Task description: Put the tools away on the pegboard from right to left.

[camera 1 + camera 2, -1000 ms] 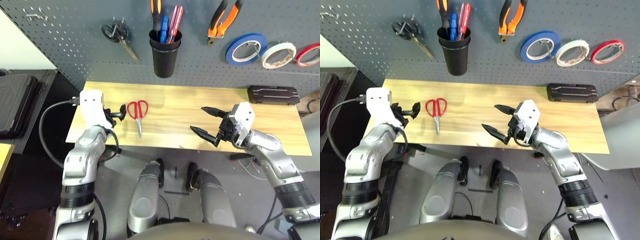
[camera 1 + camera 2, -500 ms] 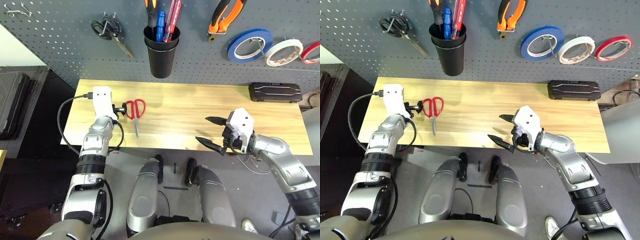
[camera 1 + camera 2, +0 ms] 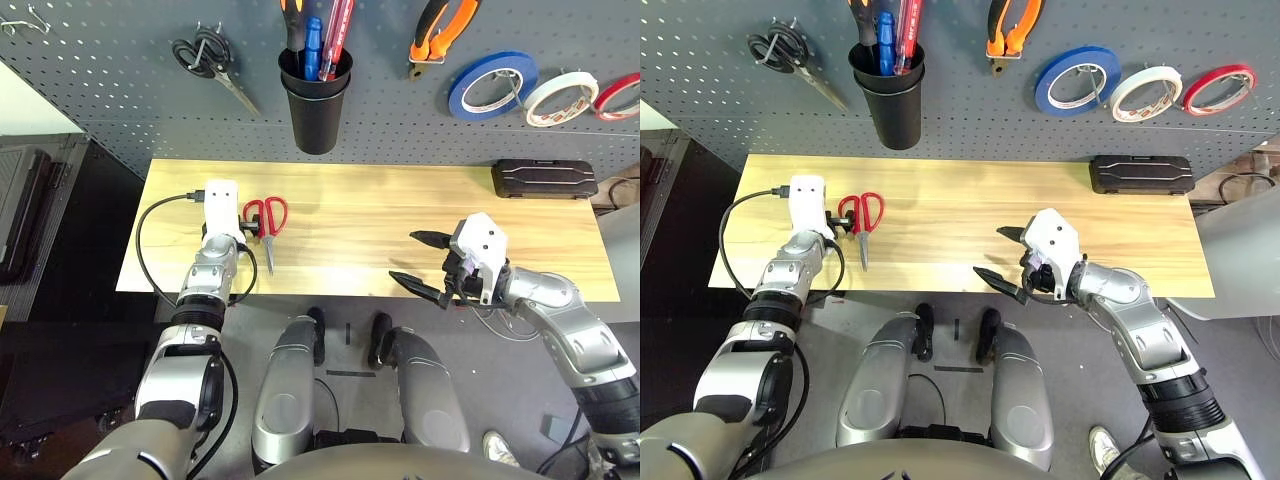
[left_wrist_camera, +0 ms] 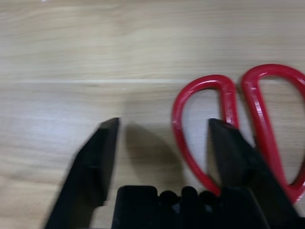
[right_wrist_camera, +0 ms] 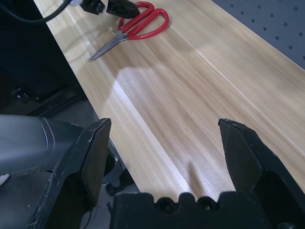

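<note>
The red-handled scissors (image 3: 267, 238) lie flat on the wooden table (image 3: 380, 215), left of its middle, blades pointing to the front edge. My left gripper (image 4: 164, 125) is low at their handles, its fingers apart. One finger (image 4: 233, 152) lies over the nearer red handle ring (image 4: 190, 143), whose outer side sits in the gap. My right gripper (image 3: 420, 262) hangs open over the table's front edge, holding nothing. On the pegboard (image 3: 120, 90) hang the white tape roll (image 3: 560, 97) and the orange-and-black pliers (image 3: 440, 30). The screwdriver (image 3: 293, 18) stands in the black cup (image 3: 315, 105).
Black-handled scissors (image 3: 205, 55) hang at the pegboard's left. A blue tape roll (image 3: 490, 85) and a red one (image 3: 620, 95) flank the white one. A black case (image 3: 545, 180) lies at the table's back right. Bare wood lies between the grippers.
My left gripper has moved right and down to the scissors' handles, and its fingers have stayed as far apart. The right arm barely moved. The camera has tilted.
</note>
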